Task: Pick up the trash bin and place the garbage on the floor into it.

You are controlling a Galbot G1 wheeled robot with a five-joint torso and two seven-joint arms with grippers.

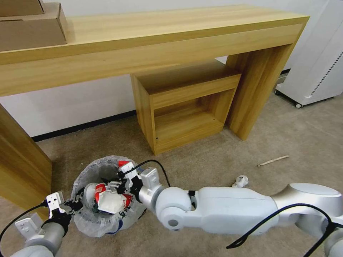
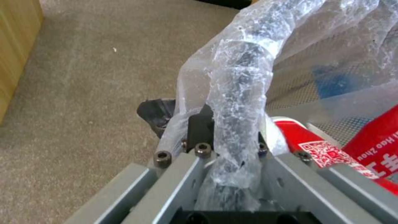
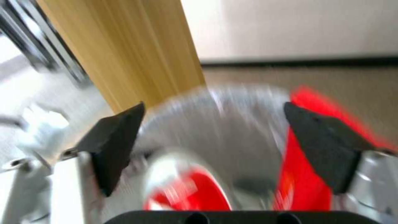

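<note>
On the floor (image 1: 214,167) at lower left of the head view, the trash bin (image 1: 91,221) sits on tan carpet, bag-lined, red wrappers (image 1: 125,200) and white paper inside. Left gripper (image 2: 226,146) is clamped on the bin's bagged rim. Right gripper (image 3: 215,146) hangs over the bin mouth, fingers (image 3: 114,146) wide apart, holding nothing. A thin wooden stick (image 1: 273,160) and a small white piece (image 1: 241,181) lie on the carpet well apart from the bin, near the wooden worktop (image 1: 143,39).
</note>
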